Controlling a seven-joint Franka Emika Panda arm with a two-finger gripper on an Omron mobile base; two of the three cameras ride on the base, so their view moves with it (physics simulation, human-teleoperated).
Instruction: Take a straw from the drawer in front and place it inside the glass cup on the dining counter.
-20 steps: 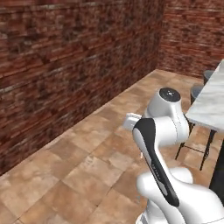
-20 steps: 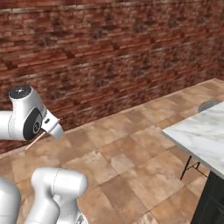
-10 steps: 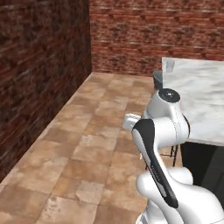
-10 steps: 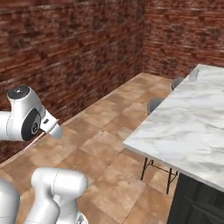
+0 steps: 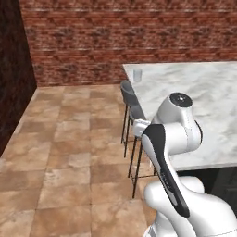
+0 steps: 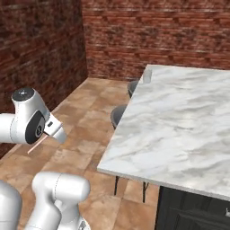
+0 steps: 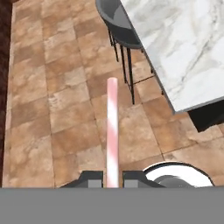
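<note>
Brick walls and a tiled floor are surrounding the dining counter (image 6: 179, 121), where the glass cup (image 5: 137, 75) is standing near the far corner. I am carrying the straw (image 7: 112, 131) with the gripper (image 7: 112, 178) closed tight on its upper end, over the floor; it looks light, stiff and slippery, so holding it by that end seems right. Two stools (image 5: 132, 109) are standing at the counter edge, probably in my way.

Red brick walls (image 5: 120, 37) enclose a brown tiled floor (image 5: 69, 152), with dark stools (image 5: 132, 109) on thin black legs.
</note>
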